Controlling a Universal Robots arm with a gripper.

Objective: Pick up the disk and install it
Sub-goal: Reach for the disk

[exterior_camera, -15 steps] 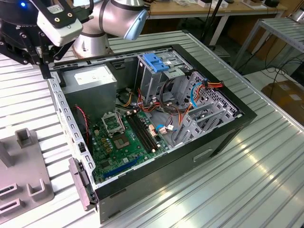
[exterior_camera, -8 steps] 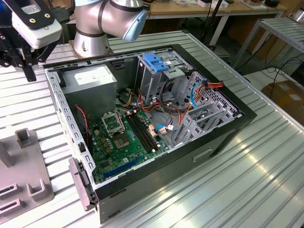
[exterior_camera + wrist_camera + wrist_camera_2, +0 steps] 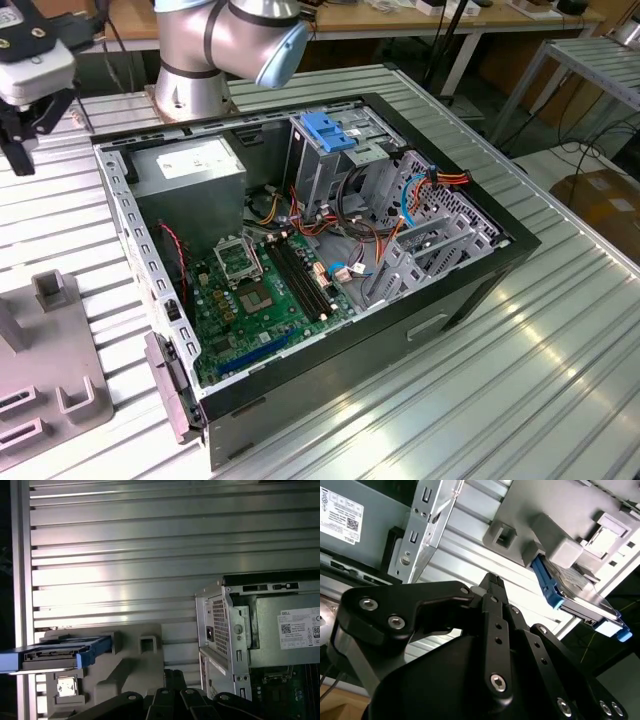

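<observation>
One flat, blue-framed disk (image 3: 55, 655) rests on ridged grey holder (image 3: 125, 672).

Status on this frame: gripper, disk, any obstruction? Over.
Gripper apart from the disk, holding nothing. Disk in grey fixture, not yet picked. Nothing between them.

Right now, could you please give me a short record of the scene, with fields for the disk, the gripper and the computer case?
disk: blue-framed, sitting in the grey fixture on the table, outside the case
gripper: holding nothing, apart from the disk
computer case: open, motherboard exposed
task state: disk not yet picked up
</observation>
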